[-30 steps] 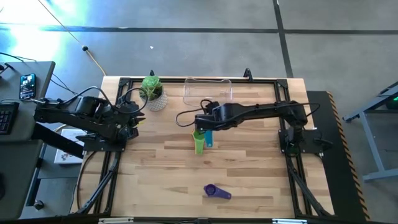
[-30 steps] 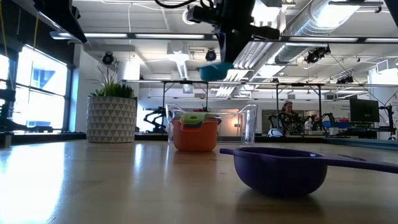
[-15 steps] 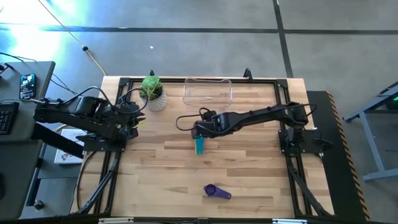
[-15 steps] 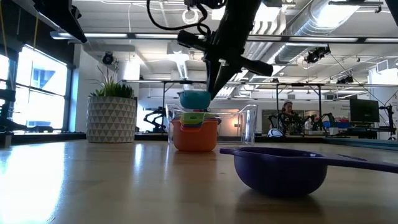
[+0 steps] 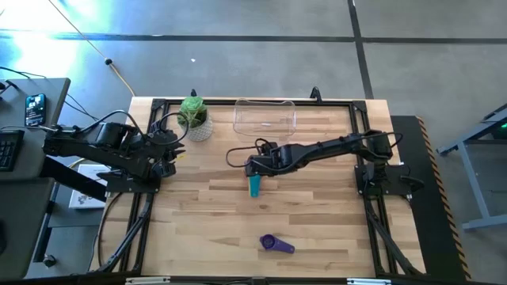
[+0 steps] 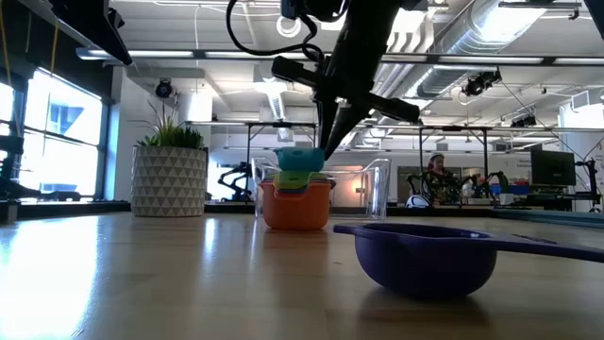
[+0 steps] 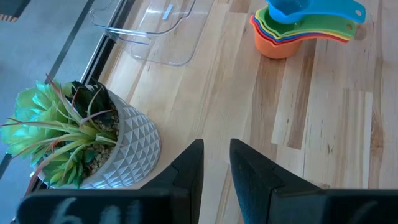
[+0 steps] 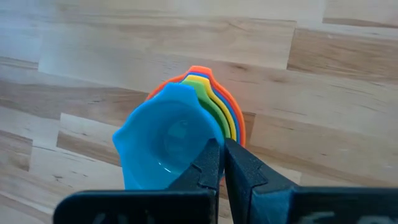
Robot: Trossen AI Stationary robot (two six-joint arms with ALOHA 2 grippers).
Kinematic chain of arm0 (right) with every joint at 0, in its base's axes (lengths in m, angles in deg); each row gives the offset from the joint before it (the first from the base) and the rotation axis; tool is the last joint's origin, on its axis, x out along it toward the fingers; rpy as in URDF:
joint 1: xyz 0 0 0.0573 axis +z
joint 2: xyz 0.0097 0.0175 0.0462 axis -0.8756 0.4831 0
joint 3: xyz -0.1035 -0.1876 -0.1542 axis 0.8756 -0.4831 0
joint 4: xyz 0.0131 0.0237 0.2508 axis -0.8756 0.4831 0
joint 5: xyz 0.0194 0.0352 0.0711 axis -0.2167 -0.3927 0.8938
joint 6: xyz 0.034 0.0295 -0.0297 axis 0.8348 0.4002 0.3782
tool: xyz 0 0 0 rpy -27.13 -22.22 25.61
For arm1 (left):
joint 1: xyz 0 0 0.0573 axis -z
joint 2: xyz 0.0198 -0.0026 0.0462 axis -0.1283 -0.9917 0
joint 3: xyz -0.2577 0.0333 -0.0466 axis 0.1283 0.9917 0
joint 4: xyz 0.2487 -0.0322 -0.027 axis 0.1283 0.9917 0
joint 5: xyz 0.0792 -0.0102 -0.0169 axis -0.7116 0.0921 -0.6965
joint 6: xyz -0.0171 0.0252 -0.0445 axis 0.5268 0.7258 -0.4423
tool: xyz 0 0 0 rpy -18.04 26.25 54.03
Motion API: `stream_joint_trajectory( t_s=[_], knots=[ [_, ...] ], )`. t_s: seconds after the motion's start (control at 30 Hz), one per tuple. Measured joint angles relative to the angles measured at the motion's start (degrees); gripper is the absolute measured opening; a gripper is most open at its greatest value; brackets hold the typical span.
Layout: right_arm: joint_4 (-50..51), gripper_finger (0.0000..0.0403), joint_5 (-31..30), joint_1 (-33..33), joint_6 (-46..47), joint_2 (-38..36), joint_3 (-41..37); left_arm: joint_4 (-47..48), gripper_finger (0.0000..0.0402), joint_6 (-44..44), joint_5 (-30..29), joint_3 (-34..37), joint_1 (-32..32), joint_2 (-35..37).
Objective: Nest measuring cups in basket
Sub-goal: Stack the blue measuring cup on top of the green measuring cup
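Clear basket (image 5: 264, 115) sits at the table's far edge, just beside the plant pot (image 5: 195, 119), with no cups in it. Nested cup stack (image 5: 253, 184) stands on the table in front of the basket; right gripper (image 8: 219, 163), fingers pinched shut on the teal cup (image 6: 299, 158), holds it on top of the stack. Purple cup (image 5: 276, 244) lies alone, well apart toward the near edge; left gripper (image 7: 216, 163) hangs slightly open and empty, on the pot's far side from the basket.

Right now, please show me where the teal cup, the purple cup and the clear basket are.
teal cup (image 8: 165, 140): right wrist view, inside of the bowl.
purple cup (image 6: 425, 253): low view, bowl's side.
clear basket (image 5: 265, 102): high view, far rim.
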Motion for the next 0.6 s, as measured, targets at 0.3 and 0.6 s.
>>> stream_joint_trajectory(
  t_s=[0.3, 0.6],
  knots=[
    [-0.48, 0.0, -0.16, 0.0, 1.06, 0.84, 0.07, 0.0, 0.007, 0.0, -0.02, 0.0, 0.0, 0.0],
    [-0.71, 0.0, -0.12, 0.0, 1.24, 1.77, 0.02, -0.02, 0.007, 0.02, -0.06, 0.0, 0.0, 0.0]
  ],
)
